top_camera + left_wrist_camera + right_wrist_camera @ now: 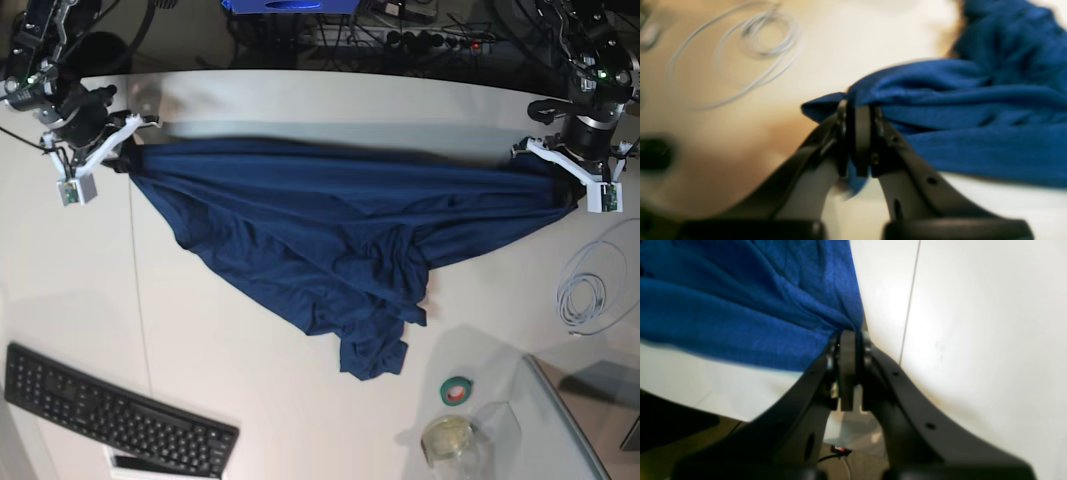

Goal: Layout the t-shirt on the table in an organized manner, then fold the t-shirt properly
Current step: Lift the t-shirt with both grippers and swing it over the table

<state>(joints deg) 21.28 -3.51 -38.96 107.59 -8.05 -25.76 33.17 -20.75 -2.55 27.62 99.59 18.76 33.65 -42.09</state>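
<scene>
The dark navy t-shirt (330, 230) hangs stretched between both grippers across the far half of the white table (250, 380), its loose middle sagging down onto the tabletop toward the front. My left gripper (858, 106) is shut on one bunched corner of the t-shirt (973, 110) at the right of the base view (562, 170). Over at the left of the base view (122, 152), my right gripper (848, 336) is shut on the opposite corner of the t-shirt (740, 306). Both arms hold the cloth close above the table.
A black keyboard (110, 415) lies at the front left. A coiled white cable (592, 290) sits at the right edge, with a green tape roll (458, 391) and a clear cup (448, 437) at the front right. A thin seam (135, 290) runs down the table.
</scene>
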